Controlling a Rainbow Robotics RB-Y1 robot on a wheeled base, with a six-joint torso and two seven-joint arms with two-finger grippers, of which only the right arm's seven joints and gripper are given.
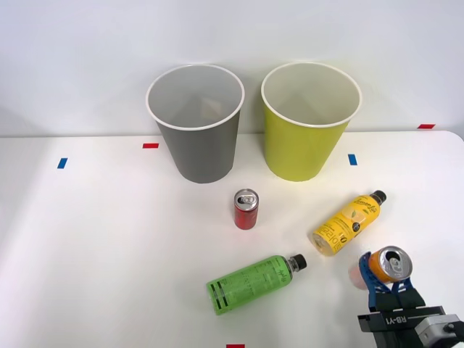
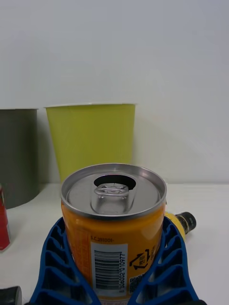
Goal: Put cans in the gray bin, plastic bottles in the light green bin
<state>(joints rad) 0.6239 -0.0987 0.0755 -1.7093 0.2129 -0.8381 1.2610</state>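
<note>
Gray bin (image 1: 197, 148) is where this can has to end up, and it sits at the far side of the table (image 1: 87, 246), just beside the green bin (image 1: 304, 145). That closeness is my main worry: the two rims are near each other, so if I come in a bit off line I could drop metal into the green one, or clip a rim and knock a bin over.

Next size down, the bottles. The green bottle (image 1: 254, 284) lies on its side in front, and the yellow bottle (image 1: 348, 222) lies tilted just beyond my gripper (image 1: 384, 272), between me and the bins. If I carry low I'd probably bump it, and since it's round and on its side I reckon it rolls away easily.

Then the orange can (image 2: 114, 228) itself, at the near right of the table. My blue fingers (image 2: 57, 267) are pressed against both sides of it, pinching the body well below the top. It stands upright in the grip, opening at the top. Smooth metal between ribbed pads, so a quick swing might let it slip or tip.

Smallest, the red can (image 1: 246, 209), standing upright in front of the gray bin, well apart from me. A low pass could topple it.
</note>
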